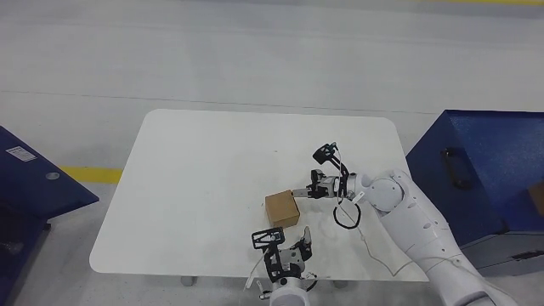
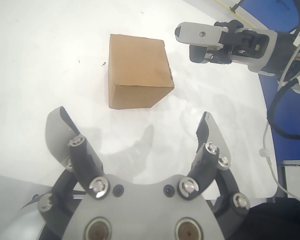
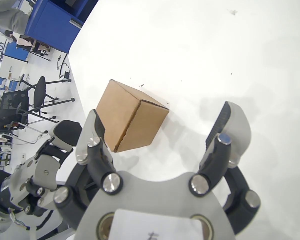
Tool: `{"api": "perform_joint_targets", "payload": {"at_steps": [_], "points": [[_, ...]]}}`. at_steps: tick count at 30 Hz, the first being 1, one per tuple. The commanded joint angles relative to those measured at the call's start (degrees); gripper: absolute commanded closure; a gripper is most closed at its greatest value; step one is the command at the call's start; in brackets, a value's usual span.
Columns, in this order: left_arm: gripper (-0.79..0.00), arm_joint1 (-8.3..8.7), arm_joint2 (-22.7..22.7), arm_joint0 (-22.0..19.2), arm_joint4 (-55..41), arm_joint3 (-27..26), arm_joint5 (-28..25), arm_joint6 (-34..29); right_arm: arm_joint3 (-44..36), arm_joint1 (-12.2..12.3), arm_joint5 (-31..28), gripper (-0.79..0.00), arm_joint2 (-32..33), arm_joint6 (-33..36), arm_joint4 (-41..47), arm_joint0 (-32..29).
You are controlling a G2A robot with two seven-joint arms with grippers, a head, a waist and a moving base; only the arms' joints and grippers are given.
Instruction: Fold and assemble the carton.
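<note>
A blue cabinet (image 1: 484,170) stands off the table's (image 1: 212,161) 3 o'clock edge. The closed carton (image 1: 282,209) sits flat toward the table's 5 o'clock. It is near-cubic, so its long axis is unclear. The left gripper (image 1: 286,238) is at the carton's 6 o'clock and the right gripper (image 1: 303,193) just beside it at 2, both with fingers spread apart.

Free table (image 1: 212,161) surface round carton (image 1: 281,209), right claw (image 2: 183,43) perhaps just beside.

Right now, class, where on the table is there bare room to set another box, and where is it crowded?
Free: the table's whole far half and the left side beyond the carton. Crowded: the near right, where both open jaws sit close to the carton.
</note>
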Motion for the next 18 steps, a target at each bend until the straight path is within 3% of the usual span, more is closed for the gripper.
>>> {"api": "perform_joint_targets", "payload": {"at_steps": [1,4,9,12,15,18], "points": [[-0.785,0.00,0.00,0.00,-0.01,0.00,-0.01,0.00,0.00,0.00,0.00,-0.785,0.00,0.00,0.00,0.00],[-0.785,0.04,-0.88,-0.01,0.19,0.23,0.69,0.86,-0.16,0.02,0.58,-0.785,-0.01,-0.62,-0.71,-0.20],[-0.785,-1.26,-1.31,0.97,2.89,7.58,4.73,13.91,-0.34,0.52,1.97,-0.785,1.57,-2.17,-0.75,-1.81],[-0.785,-2.21,-0.69,-0.13,-2.29,11.22,3.65,20.13,-0.19,1.06,1.82,-0.785,3.01,-1.96,-0.73,-2.36],[-0.785,-3.37,0.29,-1.72,-7.08,16.32,2.94,30.37,-0.03,1.38,2.13,-0.785,4.15,-2.15,-0.15,-2.69],[-0.785,-4.40,2.75,-3.78,-13.67,21.19,-0.65,38.13,-0.12,1.60,2.99,-0.785,4.85,-2.13,-0.29,-2.74]]}}
